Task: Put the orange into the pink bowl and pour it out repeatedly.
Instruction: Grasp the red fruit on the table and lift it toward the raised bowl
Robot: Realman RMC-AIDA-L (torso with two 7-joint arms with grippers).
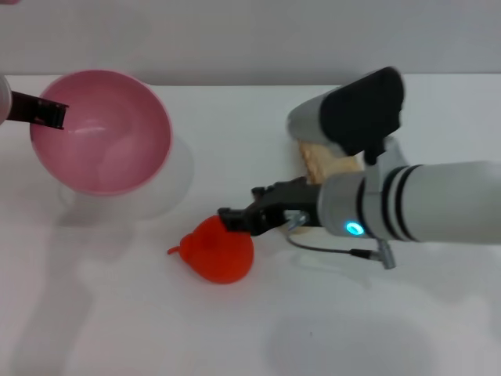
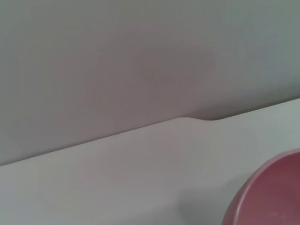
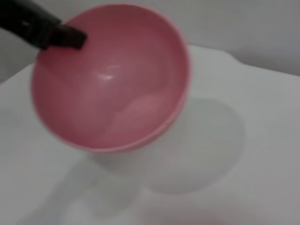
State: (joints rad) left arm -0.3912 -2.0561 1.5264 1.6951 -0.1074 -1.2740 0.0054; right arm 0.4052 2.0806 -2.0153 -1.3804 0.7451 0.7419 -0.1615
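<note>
The pink bowl (image 1: 106, 133) hangs tilted above the table at the far left, empty, with its opening facing the middle of the table. My left gripper (image 1: 53, 115) is shut on its rim. The bowl also shows in the right wrist view (image 3: 112, 79), with the left gripper (image 3: 70, 37) on its rim, and a piece of it shows in the left wrist view (image 2: 274, 197). The orange (image 1: 221, 249) lies on the white table (image 1: 117, 313) in the middle, its stem pointing left. My right gripper (image 1: 239, 210) is open just above its upper right side.
A beige toy food (image 1: 325, 160) lies behind my right wrist, partly hidden by the arm. The table's far edge meets a grey wall (image 1: 235, 39). The bowl's shadow falls on the table below it.
</note>
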